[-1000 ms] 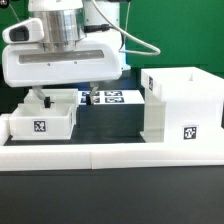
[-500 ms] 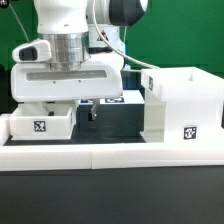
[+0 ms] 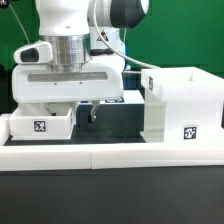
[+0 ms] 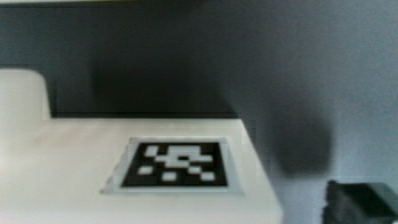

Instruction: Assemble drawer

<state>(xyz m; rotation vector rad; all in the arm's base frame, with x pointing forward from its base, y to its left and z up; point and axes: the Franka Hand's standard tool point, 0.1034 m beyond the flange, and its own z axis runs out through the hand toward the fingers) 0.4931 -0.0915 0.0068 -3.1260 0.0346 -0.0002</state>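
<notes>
The gripper (image 3: 88,111), its spread hidden, straddles the tray's right wall; an off-centre descent could shove it askew.

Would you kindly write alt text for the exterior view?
The arm's gripper hangs low close to a small white tagged tray at the exterior view's left; a tall white box case stands at its right.

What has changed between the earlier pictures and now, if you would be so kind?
The gripper came down lower by the small tray, then held almost still for the last half second. Nothing was grasped or let go. The small tray and the tall case stayed where they were.
</notes>
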